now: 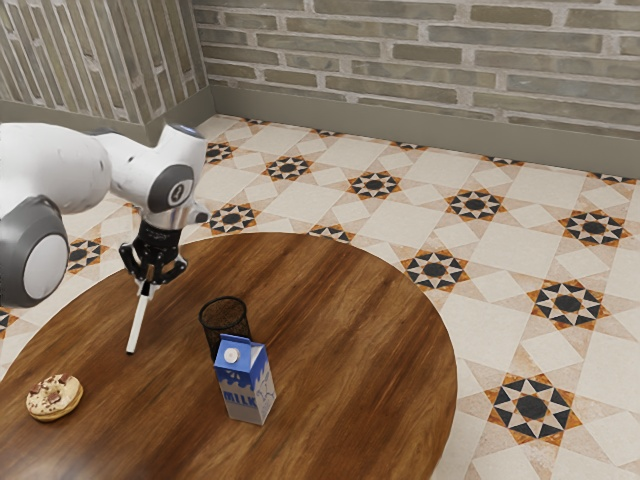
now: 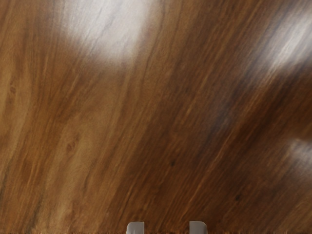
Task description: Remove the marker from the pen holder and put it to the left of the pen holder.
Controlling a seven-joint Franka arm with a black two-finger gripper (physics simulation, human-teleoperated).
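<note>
My gripper (image 1: 146, 284) is at the exterior view's left, its fingers drawn in around the upper end of the white marker (image 1: 138, 322). The marker slants downward with its black tip lowest; whether that tip touches the table cannot be told. To the exterior view's right of the marker, apart from it, stands the black mesh pen holder (image 1: 224, 316), its lower part hidden behind the milk carton. In the wrist view the two fingertips of my gripper (image 2: 167, 228) stand a little apart at the lower edge, over bare wood.
A blue-and-white milk carton (image 1: 246, 386) stands upright just in front of the pen holder. Near the table's edge at the exterior view's lower left lies a frosted donut (image 1: 54, 397). The round wooden table (image 1: 345, 350) has its curved far edge behind the holder.
</note>
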